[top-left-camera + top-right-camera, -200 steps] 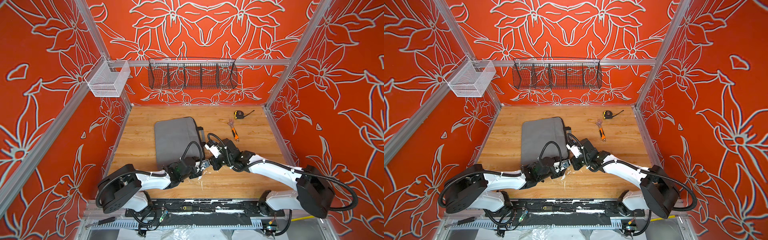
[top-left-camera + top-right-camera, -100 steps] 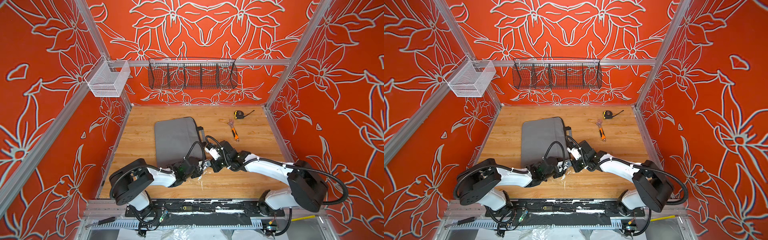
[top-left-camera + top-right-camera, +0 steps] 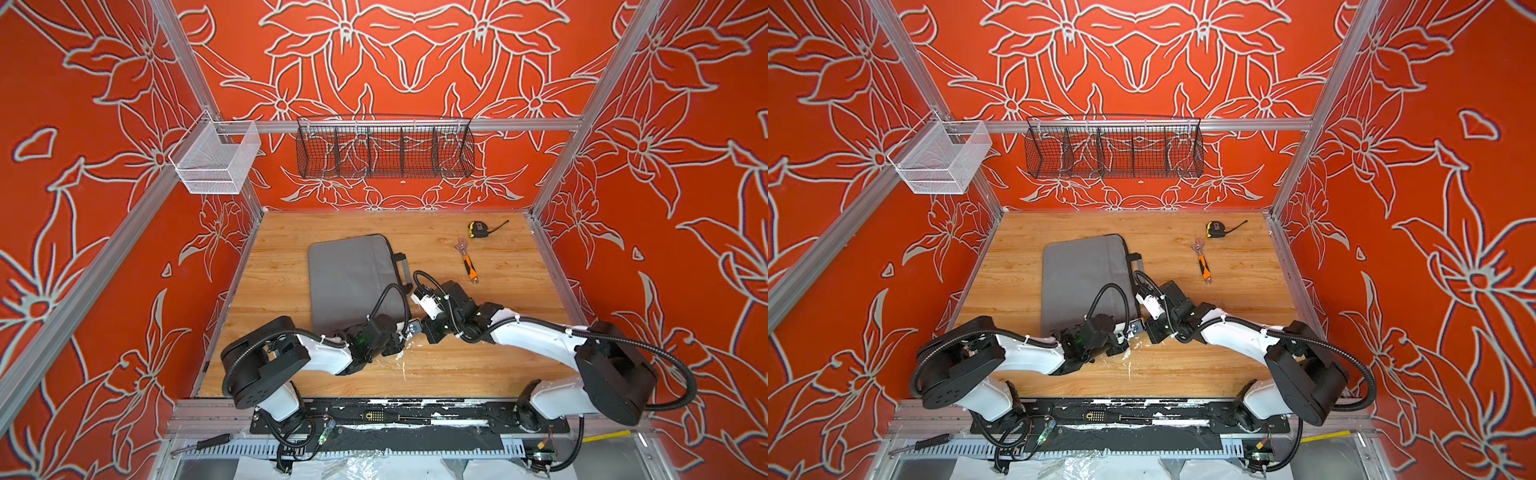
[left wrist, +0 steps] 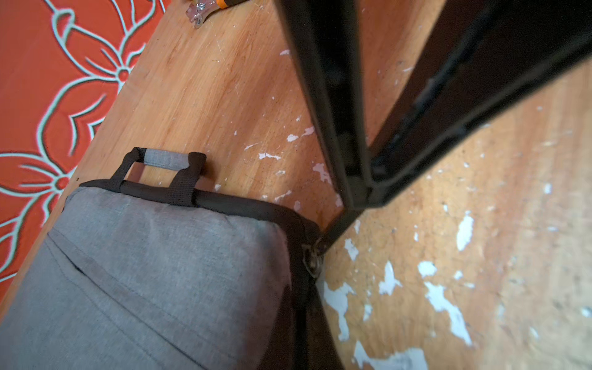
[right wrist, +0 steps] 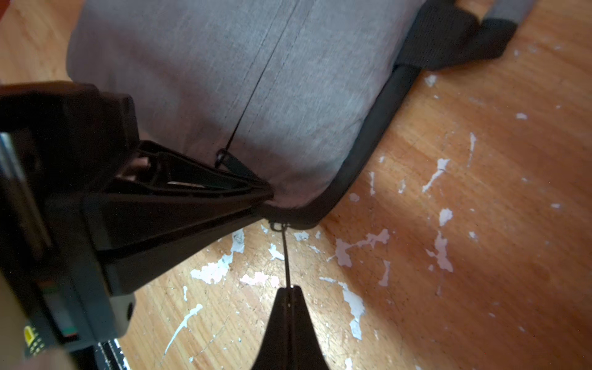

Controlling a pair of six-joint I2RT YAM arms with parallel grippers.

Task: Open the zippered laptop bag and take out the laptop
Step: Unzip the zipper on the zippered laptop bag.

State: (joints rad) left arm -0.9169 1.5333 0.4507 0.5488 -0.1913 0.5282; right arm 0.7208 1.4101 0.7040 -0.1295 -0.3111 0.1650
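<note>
Wooden tabletop (image 3: 478,357), flecked with white scuffs toward its near edge, carries everything. Closest to the robot, both arms meet at the near right corner of the grey bag (image 3: 353,274). The right gripper (image 5: 290,293) is closed on the thin metal zipper pull (image 5: 285,256), which runs straight from the corner's black edging to its tips. The left gripper (image 5: 267,192) is closed too, its tips pressed against the same corner just beside the zipper. Whether any cloth is pinched between them I cannot tell. The bag lies flat, its long side running away from the robot and its strap handle (image 4: 165,158) on the right edge. The laptop is out of sight. Farther right lie an orange-handled wrench (image 3: 467,264) and, beyond it, a yellow tape measure (image 3: 478,228). At the back hang a black wire basket (image 3: 384,151) and a white mesh basket (image 3: 216,160).
</note>
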